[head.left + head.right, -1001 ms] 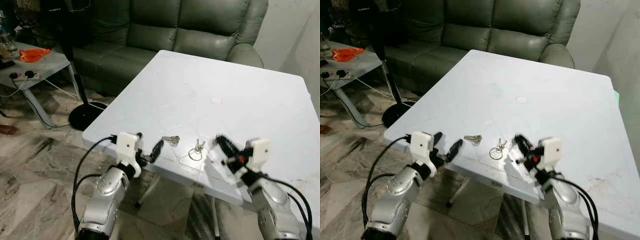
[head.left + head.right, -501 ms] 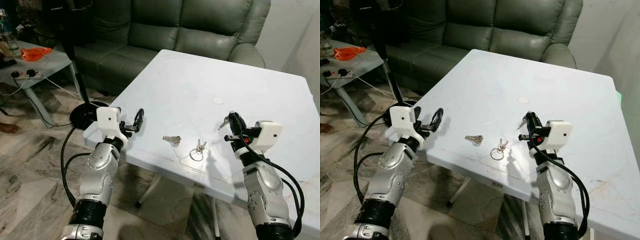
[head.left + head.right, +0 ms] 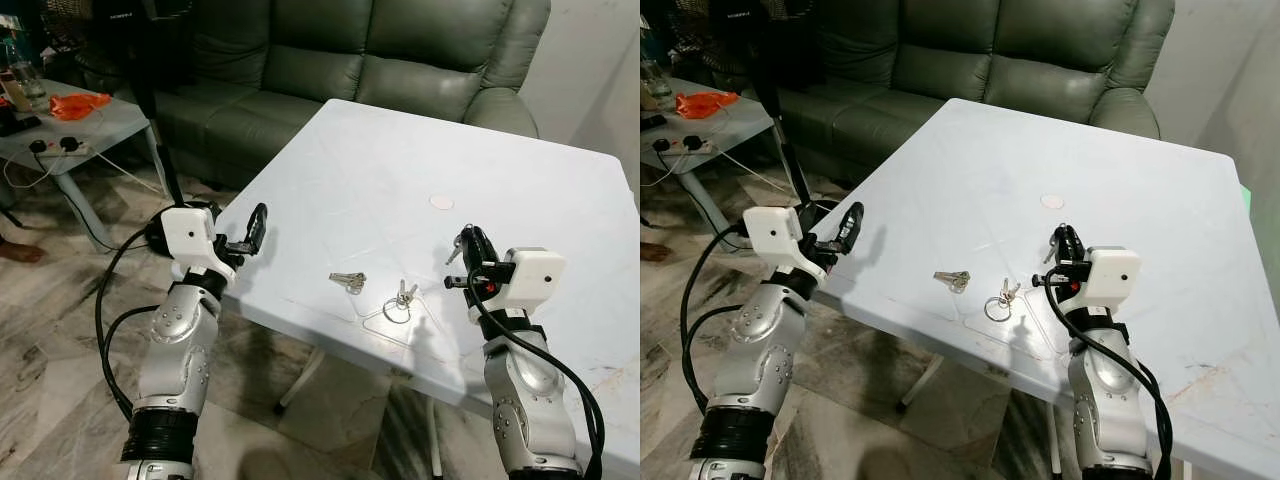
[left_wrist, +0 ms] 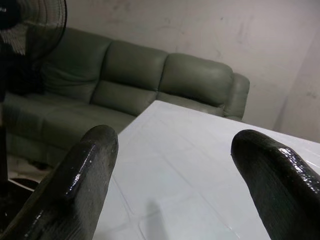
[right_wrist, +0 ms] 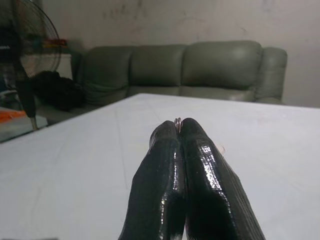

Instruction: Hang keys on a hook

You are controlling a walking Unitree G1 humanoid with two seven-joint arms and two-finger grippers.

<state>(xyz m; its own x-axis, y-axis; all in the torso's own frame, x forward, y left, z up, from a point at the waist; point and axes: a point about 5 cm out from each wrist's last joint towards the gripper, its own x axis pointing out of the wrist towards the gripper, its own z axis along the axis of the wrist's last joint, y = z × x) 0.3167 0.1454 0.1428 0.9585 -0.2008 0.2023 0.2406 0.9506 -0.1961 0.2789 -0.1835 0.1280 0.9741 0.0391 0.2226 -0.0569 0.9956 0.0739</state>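
Two pincers above the surface (image 3: 400, 170): right pincer (image 3: 462, 243) pinches a key ring (image 5: 177, 120) thinly, so it may slip; left pincer (image 3: 256, 222) gapes wide.

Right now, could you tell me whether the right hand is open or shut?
Shut: the right hand has its black fingers pressed together on a small key ring at their tips.

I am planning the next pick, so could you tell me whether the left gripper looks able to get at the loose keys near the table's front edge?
Probably yes: the left gripper is open at the table corner, with bare tabletop between it and the loose keys.
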